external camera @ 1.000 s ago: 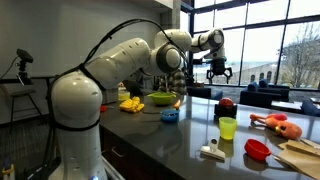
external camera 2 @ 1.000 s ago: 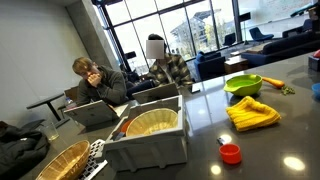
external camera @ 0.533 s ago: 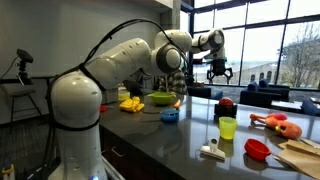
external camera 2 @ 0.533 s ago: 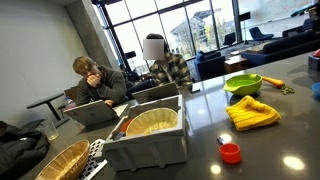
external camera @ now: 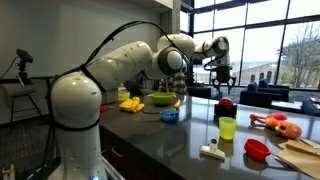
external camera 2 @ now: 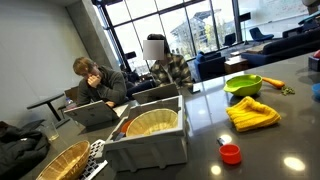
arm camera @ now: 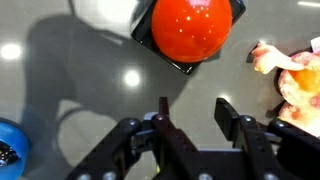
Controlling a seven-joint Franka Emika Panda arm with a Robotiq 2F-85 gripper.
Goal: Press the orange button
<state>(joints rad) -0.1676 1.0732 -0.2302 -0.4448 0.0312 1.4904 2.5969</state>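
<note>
Gripper (external camera: 222, 72) hangs high over the counter (external camera: 180, 135), jaws about half open and closing, nothing between them. In the wrist view the button (arm camera: 192, 27), a red-orange dome on a dark base, sits just ahead of the fingertips (arm camera: 163, 103), untouched. In an exterior view it lies just beyond the cup (external camera: 227, 127), with the toy (external camera: 277, 124) off to the side.
</note>
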